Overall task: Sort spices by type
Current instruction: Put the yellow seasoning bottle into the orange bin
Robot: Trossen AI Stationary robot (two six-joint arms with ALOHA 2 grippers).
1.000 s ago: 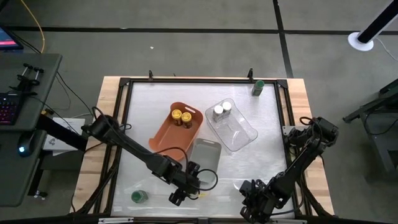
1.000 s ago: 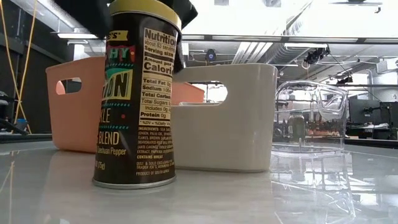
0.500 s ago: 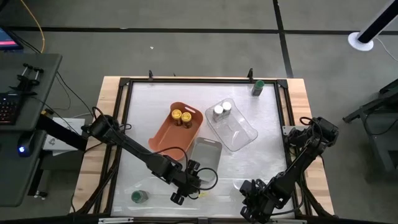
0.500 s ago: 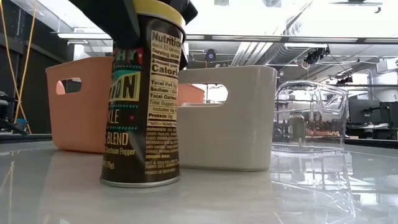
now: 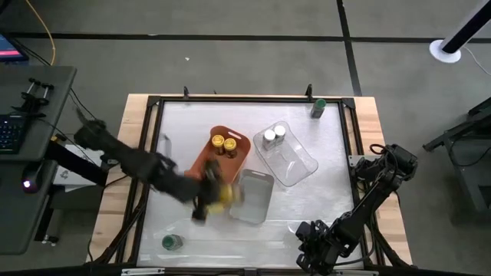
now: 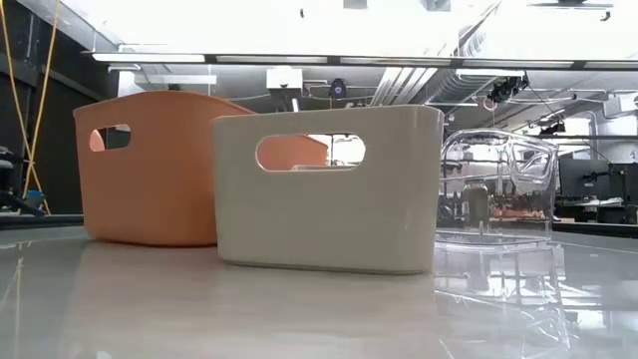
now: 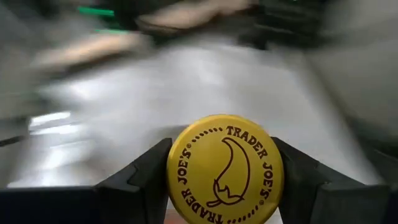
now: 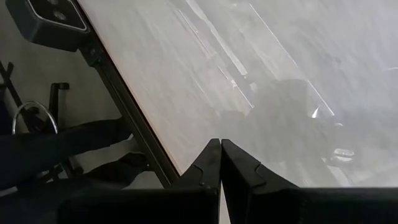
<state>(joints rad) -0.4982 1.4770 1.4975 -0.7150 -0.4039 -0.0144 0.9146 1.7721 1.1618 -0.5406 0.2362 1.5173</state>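
- Green-lidded jar (image 5: 170,242) upright at lower left of the high view, on the white table (image 5: 307,199), well apart from the trays.
- Left gripper (image 5: 211,198) at centre-left of the high view, blurred, just beside the near end of the orange tray (image 5: 198,170) and the left edge of the grey tray (image 5: 253,198).
- Clamped on a yellow-lidded jar (image 7: 225,169): in the left wrist view, dark fingers (image 7: 140,180) pressing both sides of the lid, chili pepper logo facing the camera.
- Same jar a yellow smear at the gripper in the high view, lifted off the table; cannot tell how far.
- Two yellow-lidded jars (image 5: 223,143) side by side at the far end of the orange tray, upper centre of the high view.
- Orange tray (image 6: 150,170) and grey tray (image 6: 329,189) overlapping at left and centre of the low view; held jar out of that frame.
- Two silver-lidded jars (image 5: 274,136) at the far end of the clear tray (image 5: 295,165), right of centre.
- Second green-lidded jar (image 5: 317,107) near the table's far right corner, upper right.
- Right gripper (image 5: 314,247) at lower right of the high view, by the near edge, fingers (image 8: 208,165) clenched together with nothing between them.
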